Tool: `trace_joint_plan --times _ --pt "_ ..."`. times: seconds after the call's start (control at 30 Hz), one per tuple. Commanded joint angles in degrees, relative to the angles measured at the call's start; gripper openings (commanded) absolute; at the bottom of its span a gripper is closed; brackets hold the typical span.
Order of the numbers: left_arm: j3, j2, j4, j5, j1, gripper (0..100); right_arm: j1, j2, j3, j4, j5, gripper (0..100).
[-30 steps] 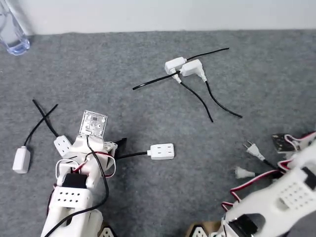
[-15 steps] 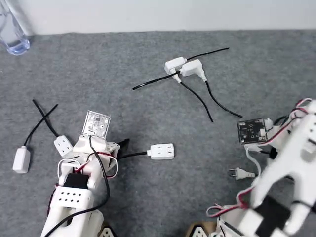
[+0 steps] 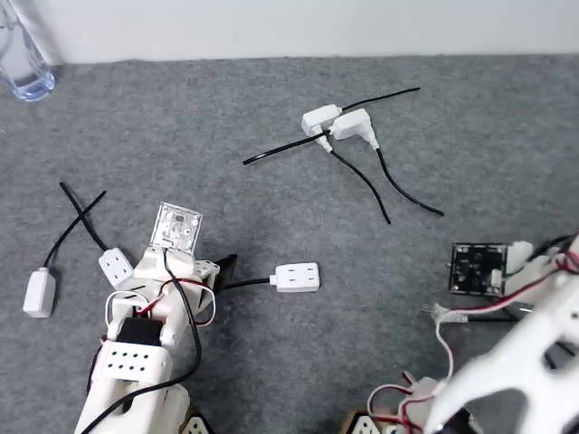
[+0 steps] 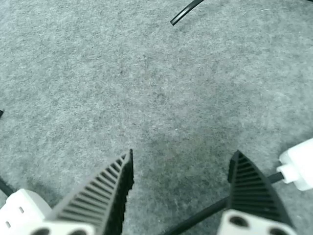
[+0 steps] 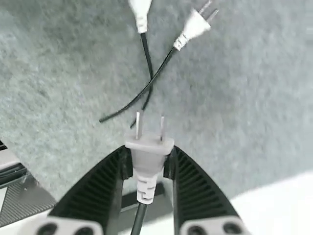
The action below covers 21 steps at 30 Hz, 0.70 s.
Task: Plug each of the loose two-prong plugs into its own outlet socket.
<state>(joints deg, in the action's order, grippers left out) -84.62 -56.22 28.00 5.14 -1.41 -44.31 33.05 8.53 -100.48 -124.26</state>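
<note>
Left gripper (image 4: 183, 155) spread over grey carpet (image 4: 146, 73); outlet socket (image 4: 19, 211) by one finger, white block (image 4: 299, 169) (probably another socket) by other.

We see a worktop (image 3: 226, 108) covered in a grey, carpet-like fabric that runs across the whole high view. At its far left corner stands a clear container (image 3: 23, 68) with a bluish base; we cannot tell whether it is a bottle or a glass. Behind the far edge runs a plain white wall (image 3: 317, 27)
</note>
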Motion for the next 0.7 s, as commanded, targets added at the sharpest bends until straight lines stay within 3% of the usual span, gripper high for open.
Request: trace_joint_plan --times 0.0,0.1,0.23,0.4,0.53,0.67 --pt "-0.3 -0.5 -1.5 0.6 -0.4 30 -0.8 4.0 -1.4 -2.4 -0.3 1.0" --pt "-0.4 -0.5 -1.6 0.6 -0.4 30 4.1 4.4 1.7 -2.3 4.5 1.0" --pt "-0.4 -0.5 -1.6 0.6 -0.4 30 17.5 1.5 6.7 0.2 19.2 1.0" --pt "-0.4 -0.5 -1.6 0.6 -0.4 30 32.4 -5.7 14.7 17.1 37.8 1.0" --pt "-0.5 -0.5 -2.6 0.6 -0.4 30 38.6 -12.6 21.5 31.8 43.7 1.0" --pt "-0.5 -0.5 -3.1 0.6 -0.4 30 42.4 -21.2 22.4 37.5 46.3 1.0"
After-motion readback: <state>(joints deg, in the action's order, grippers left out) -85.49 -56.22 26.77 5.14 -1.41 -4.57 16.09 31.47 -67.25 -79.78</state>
